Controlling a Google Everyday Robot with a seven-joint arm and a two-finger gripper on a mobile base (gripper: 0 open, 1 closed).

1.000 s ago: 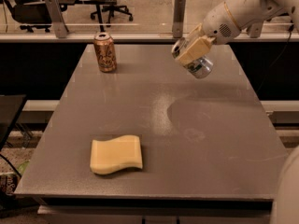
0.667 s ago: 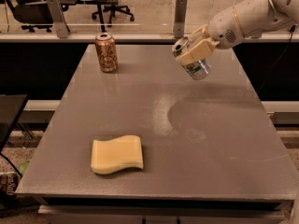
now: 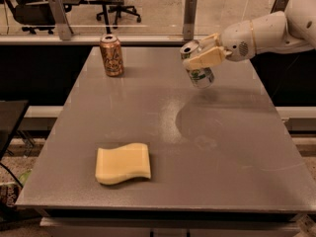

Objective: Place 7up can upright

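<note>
Your end effector [image 3: 194,55] hangs over the far right part of the counter, its tan fingers [image 3: 207,59] pinched on the silvery-white aluminium 7up can with green print [image 3: 202,77]. You hold the can in the air, clear of the surface. Its long axis is close to vertical but tilted: the opened top leans up and to the left, and the base points down and slightly right, towards the counter. One finger crosses the can's front just below the rim. The white, rounded robot arm [image 3: 266,31] reaches in from the right edge.

Under it you have a flat, matte grey counter [image 3: 232,172] with a soft shadow below the can. A brown-orange drink can with pale lettering [image 3: 111,56] stands upright near the far left corner, well apart from the one you hold. A yellow, wavy-edged sponge [image 3: 123,163] lies flat near the front left.

Beyond the far edge you can see grey posts [image 3: 189,17] along a low rail. Past them are a pale floor and black wheeled office chairs [image 3: 114,4].
</note>
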